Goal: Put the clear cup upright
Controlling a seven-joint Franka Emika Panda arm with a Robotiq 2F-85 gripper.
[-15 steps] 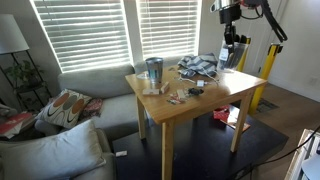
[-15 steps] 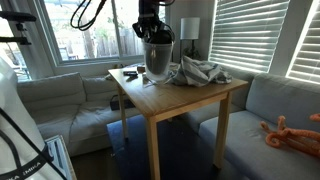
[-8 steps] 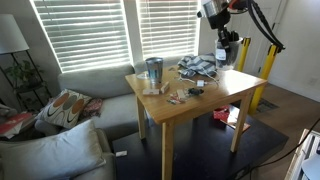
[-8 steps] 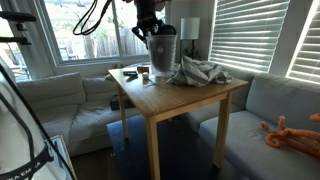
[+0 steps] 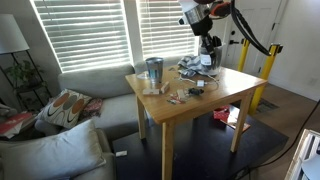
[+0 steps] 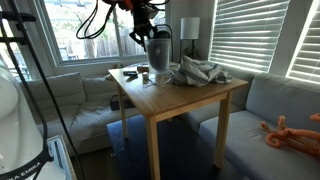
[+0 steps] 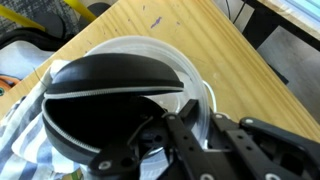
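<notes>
The clear cup (image 7: pixel 110 100) is greyish and see-through with a wide mouth that faces the wrist camera. My gripper (image 7: pixel 192 118) is shut on its rim wall, one finger inside and one outside. In both exterior views the gripper (image 5: pixel 208 46) (image 6: pixel 152 30) comes down from above and holds the cup (image 5: pixel 207 58) (image 6: pixel 160 52) roughly upright. The cup is low over the wooden table (image 5: pixel 215 100), beside the crumpled cloth (image 5: pixel 195 68). I cannot tell whether the cup's base touches the table.
The taller blue-grey tumbler (image 5: pixel 153 72) stands upright near a table corner. The cloth (image 6: pixel 203 72) covers part of the tabletop. Small dark items (image 5: pixel 186 92) lie near the middle. A grey sofa (image 5: pixel 90 85) wraps round two sides of the table.
The gripper has carried the cup a short way over the tabletop, beside the cloth. The tumbler and cloth have not moved.
</notes>
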